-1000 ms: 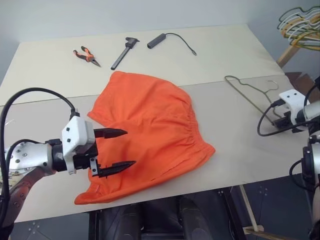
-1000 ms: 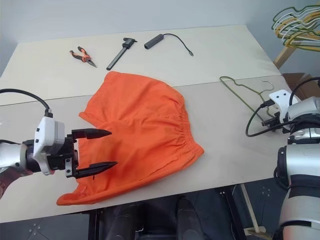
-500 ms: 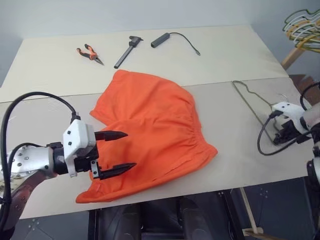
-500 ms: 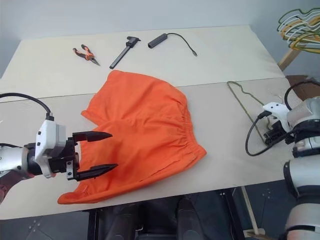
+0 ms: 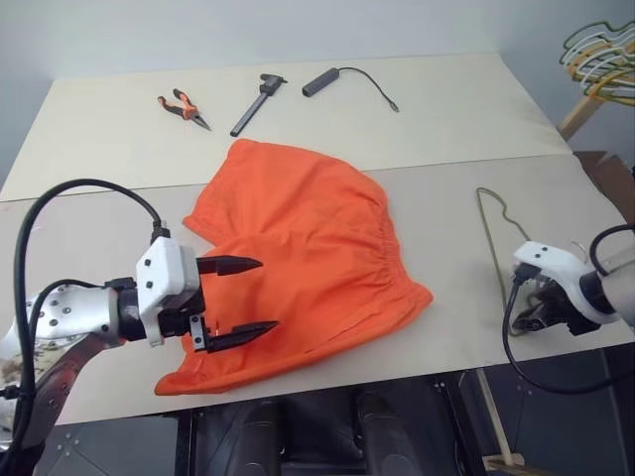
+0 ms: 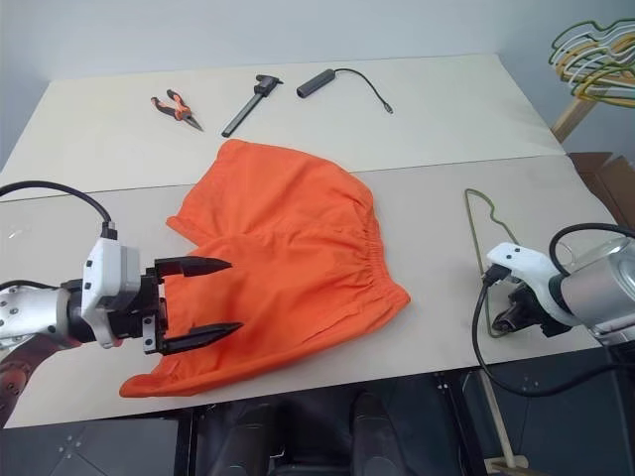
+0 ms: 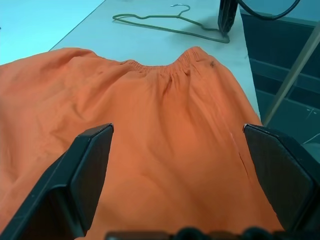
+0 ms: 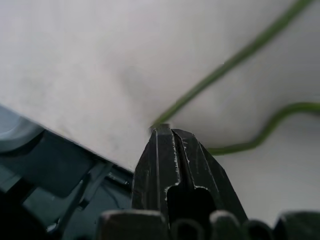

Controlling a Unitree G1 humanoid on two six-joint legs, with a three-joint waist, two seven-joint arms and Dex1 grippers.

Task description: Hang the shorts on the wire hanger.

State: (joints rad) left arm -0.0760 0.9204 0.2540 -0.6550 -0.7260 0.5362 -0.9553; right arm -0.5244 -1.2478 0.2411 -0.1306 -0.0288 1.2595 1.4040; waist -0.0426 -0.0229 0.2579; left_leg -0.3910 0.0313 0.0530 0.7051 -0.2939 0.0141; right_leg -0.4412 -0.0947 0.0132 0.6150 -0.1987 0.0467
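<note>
Early stage: shorts [image 5: 303, 256] flat, unhung. Our left gripper [image 5: 238, 297] gapes wide over them; right gripper [image 8: 170, 137] at three o'clock pinches the wire hanger [image 6: 481, 223] near table's edge.

Bright orange shorts [image 6: 283, 263] lie spread across a pale table [image 6: 446, 109], waistband toward a thin wire hanger [image 6: 488, 248] lying flat near the right edge; the left gripper [image 6: 203, 302] hovers wide open over the near leg. The right gripper [image 6: 508, 319] sits at the hanger's near end; pliers [image 6: 173, 107], a caliper [image 6: 246, 102] and a black cable [image 6: 342, 79] line the far side.
</note>
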